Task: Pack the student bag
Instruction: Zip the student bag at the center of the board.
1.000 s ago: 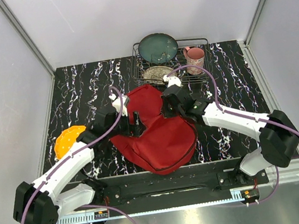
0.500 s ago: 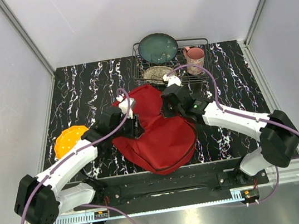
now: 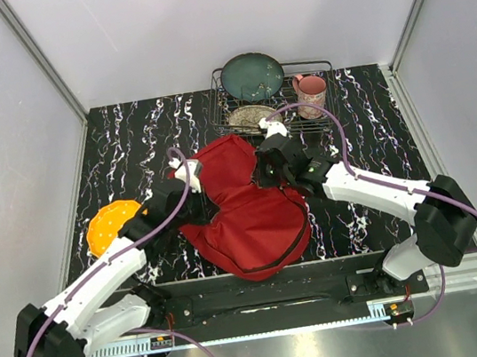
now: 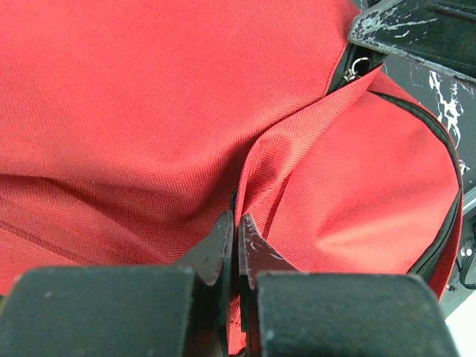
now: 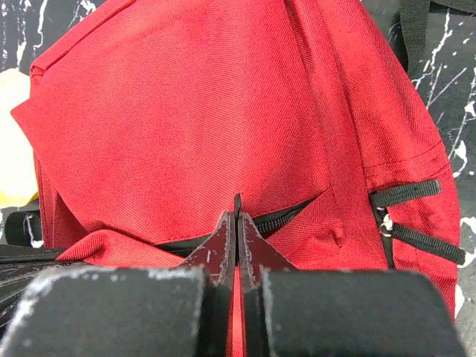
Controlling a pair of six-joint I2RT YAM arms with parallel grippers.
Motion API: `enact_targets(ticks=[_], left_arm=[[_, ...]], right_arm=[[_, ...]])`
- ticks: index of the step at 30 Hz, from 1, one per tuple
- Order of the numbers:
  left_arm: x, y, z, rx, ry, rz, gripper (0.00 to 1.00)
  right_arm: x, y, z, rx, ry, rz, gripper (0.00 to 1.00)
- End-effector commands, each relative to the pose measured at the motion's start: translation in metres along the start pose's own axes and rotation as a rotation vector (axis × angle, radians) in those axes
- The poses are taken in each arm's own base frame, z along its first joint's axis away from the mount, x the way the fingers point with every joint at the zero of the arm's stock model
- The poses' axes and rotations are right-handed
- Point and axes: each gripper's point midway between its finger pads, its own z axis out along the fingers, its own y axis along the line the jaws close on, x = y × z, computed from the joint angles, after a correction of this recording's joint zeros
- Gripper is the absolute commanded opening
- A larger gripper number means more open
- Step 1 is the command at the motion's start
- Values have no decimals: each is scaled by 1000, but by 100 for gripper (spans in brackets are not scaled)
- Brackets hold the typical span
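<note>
The bag (image 3: pixel 249 217), the only one, lay rumpled mid-table (image 3: pixel 125 141) between the two arms, its edges cut off in both wrist views. Both grippers were closed on it: the left gripper (image 4: pixel 236 223) pinched a fold of cloth, and the right gripper (image 5: pixel 236 217) nipped the edge at a black zip, though whether it held cloth or a pull could not be made out. One orange disc (image 3: pixel 106 225) sat half hidden under the left arm (image 3: pixel 100 275), and one rack (image 3: pixel 289 95) at the far edge held a teal plate (image 3: pixel 252 76), a paler plate (image 3: pixel 252 118) and one mug (image 3: pixel 310 89).
</note>
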Motion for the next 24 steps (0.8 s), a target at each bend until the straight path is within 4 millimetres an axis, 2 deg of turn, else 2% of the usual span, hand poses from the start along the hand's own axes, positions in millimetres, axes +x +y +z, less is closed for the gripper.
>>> enact_targets(ticks=[1,6,11,14,20,24], left_arm=[[-9,16,-18,-93,-89,-67,0],[-11,13,-23,-78,-113,-96,0],[-16,25,-43,-136,-187,-120,0],[-17,31,-53,-163,-227,-129,0],[-11,37,-55,-177,-234,-156,0],[-7,34,-52,-163,-213,-148,0]], right_arm=[[-22,-1,2,22,-84,42,0],[-30,0,3,24,-127,94,0],[-25,-39,15,154,-110,143,0],[-18,-52,19,177,-105,175,0],[2,-61,28,181,-65,215,0],[10,-55,26,129,-49,232,0]])
